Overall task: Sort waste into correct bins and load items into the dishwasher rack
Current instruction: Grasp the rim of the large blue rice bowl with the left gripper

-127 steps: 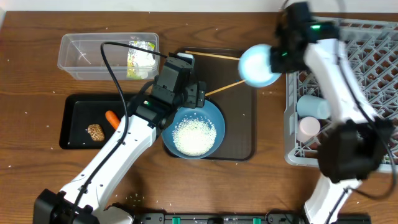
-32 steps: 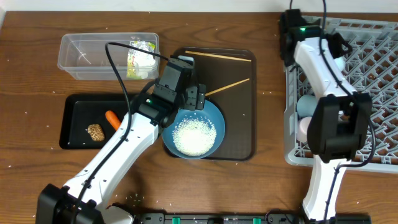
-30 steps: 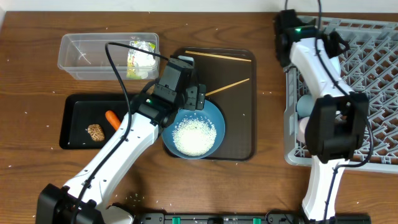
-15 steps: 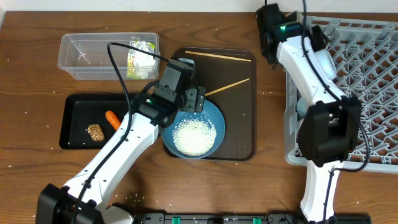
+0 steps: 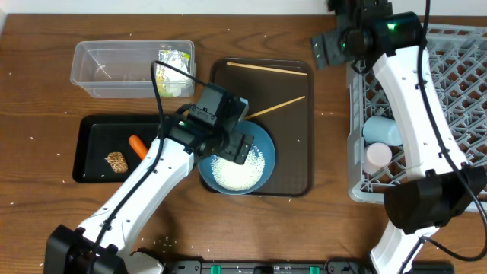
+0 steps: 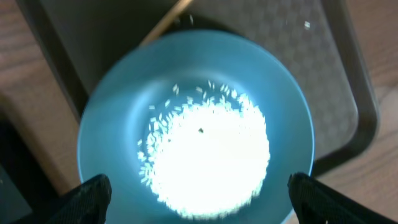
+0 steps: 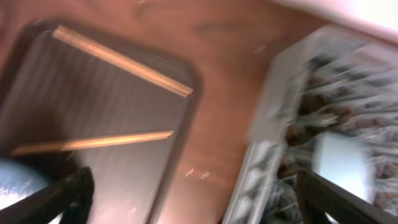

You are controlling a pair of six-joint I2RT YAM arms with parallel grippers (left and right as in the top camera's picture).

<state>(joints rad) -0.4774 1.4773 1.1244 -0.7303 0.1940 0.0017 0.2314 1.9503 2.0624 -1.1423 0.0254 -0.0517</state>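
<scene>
From above, two arms reach over the wooden surface [image 5: 46, 114]. The left hand [image 5: 242, 144] hangs over the one large blue bowl [image 5: 262, 171], which holds a heap of white rice [image 5: 237, 169] and sits at the near left of the brown serving tray [image 5: 300, 156]. Two chopsticks [image 5: 266, 67] lie on that tray, one along its far edge and one slanting toward the bowl. The clear tub [image 5: 114, 68] at the far left holds one yellow-green wrapper [image 5: 164, 70] and one white tissue [image 5: 179, 76]. Nearer, the black tray [image 5: 95, 148] holds one carrot [image 5: 138, 144] and one brown lump [image 5: 116, 161], lying near each other but apart. The right hand [image 5: 326, 50] is in the air between the serving tray's far right corner and the grey rack [image 5: 456, 84]. Two cups stand in the rack's left side, a light blue cup [image 5: 383, 131] and a pinkish cup [image 5: 378, 157] just nearer.

The left wrist view looks straight down on the bowl [image 6: 112, 112] and its rice [image 6: 205, 155]. The left hand [image 6: 199, 183] is spread wide and holds nothing, its two fingers [image 6: 93, 196] showing on either side of the bowl's near rim.

The right wrist view is blurred. The right hand [image 7: 194, 186] is spread wide with nothing between its fingers [image 7: 68, 196]. Below are the two chopsticks [image 7: 121, 59] on the serving tray [image 7: 93, 109] and the rack's edge [image 7: 264, 143].
</scene>
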